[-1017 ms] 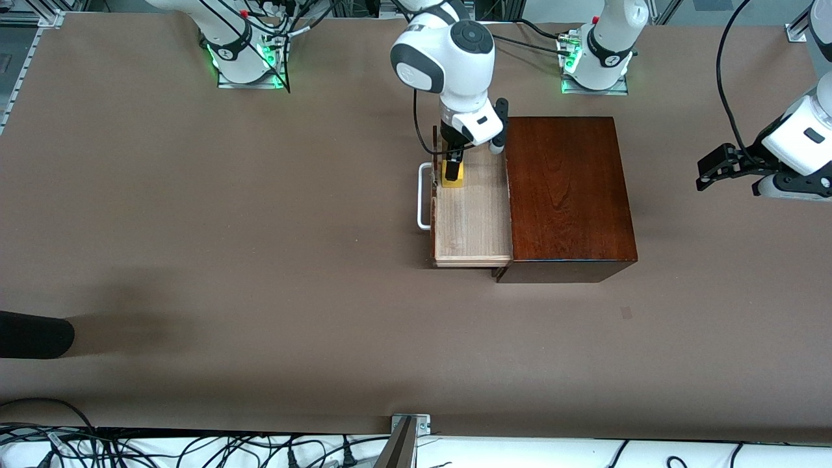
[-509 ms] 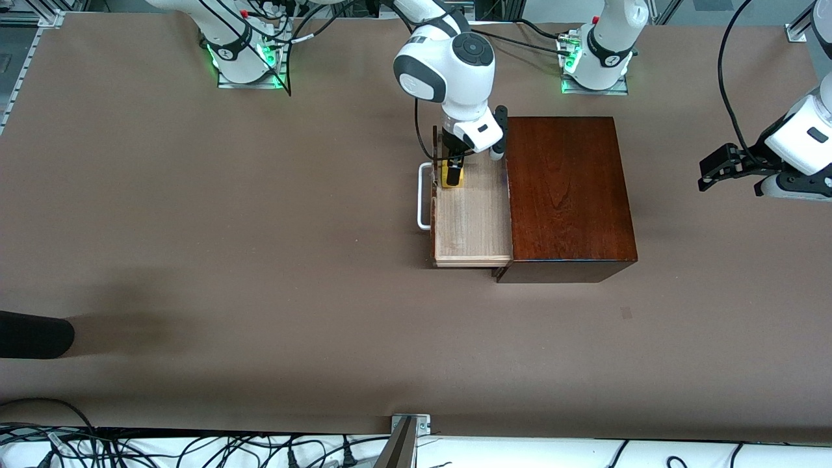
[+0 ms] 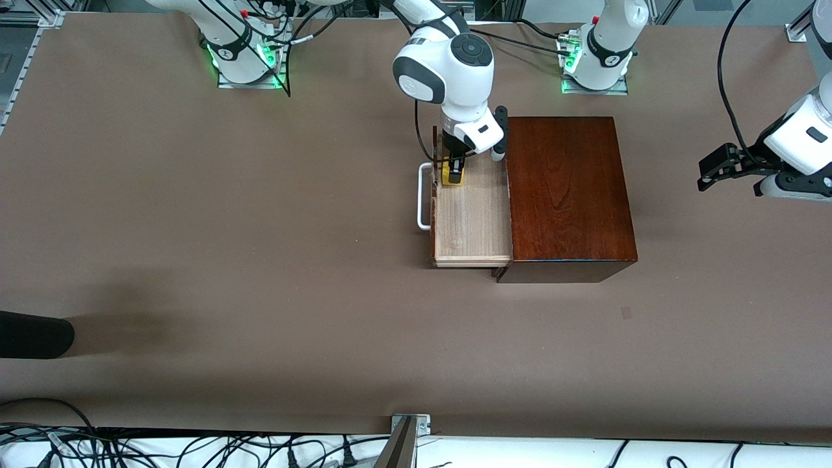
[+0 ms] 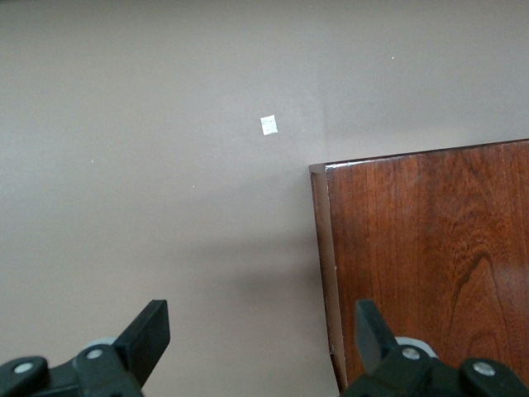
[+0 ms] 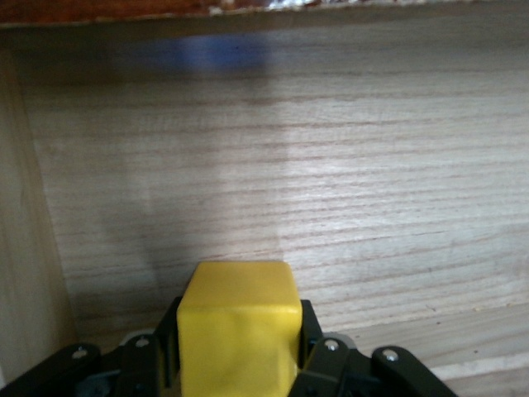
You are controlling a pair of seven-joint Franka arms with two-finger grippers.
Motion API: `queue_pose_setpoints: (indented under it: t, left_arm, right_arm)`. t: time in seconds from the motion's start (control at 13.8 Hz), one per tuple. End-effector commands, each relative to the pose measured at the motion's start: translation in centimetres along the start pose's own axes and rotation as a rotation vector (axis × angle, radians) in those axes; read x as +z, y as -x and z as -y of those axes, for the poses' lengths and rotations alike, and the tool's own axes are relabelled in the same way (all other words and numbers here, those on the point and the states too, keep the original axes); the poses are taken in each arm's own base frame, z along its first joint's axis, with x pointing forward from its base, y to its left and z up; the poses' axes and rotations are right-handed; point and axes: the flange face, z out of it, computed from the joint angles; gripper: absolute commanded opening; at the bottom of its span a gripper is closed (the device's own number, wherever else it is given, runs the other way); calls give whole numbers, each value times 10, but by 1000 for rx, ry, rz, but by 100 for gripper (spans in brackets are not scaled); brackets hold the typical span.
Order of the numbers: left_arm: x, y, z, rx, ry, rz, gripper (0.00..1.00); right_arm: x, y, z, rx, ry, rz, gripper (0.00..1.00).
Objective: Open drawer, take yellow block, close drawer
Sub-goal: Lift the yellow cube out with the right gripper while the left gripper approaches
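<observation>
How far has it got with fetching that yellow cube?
The drawer already stands pulled out. In hand: the right gripper is down inside it, shut on the yellow block. Left: lifting the block out and pushing the drawer shut. The left gripper waits open, off to the side.

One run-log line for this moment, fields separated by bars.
drawer: open | yellow block: in drawer, clamped by right end effector | left end effector: open, waiting beside wooden box

Robotics lab, bolted arm bases (image 3: 247,62), cable tangle (image 3: 195,448)
</observation>
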Motion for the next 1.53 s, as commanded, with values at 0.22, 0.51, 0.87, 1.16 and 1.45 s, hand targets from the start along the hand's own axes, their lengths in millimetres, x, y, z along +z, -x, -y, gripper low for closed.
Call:
queue_pose_setpoints:
  t: [0.22,0.51,0.87,1.16,1.45]
  left_arm:
    - [-13,-5,-22,45,23,-14,100]
    - [-26,2,-41,87,25,33,100]
    - [-21,0,-44,97,29,47,100]
    - [-26,0,-65,130,27,39,100]
    - [-27,9,-90,202,32,89,100]
  right_arm:
    - [-41,-6,-22,3,21,-21,0]
    - [-105,3,-68,122,-24,-59,0]
    - [-170,84,-168,289,38,-114,0]
    - [-175,179,-242,464,-27,-52,0]
    - [-156,292,-318,664,-78,-45,0]
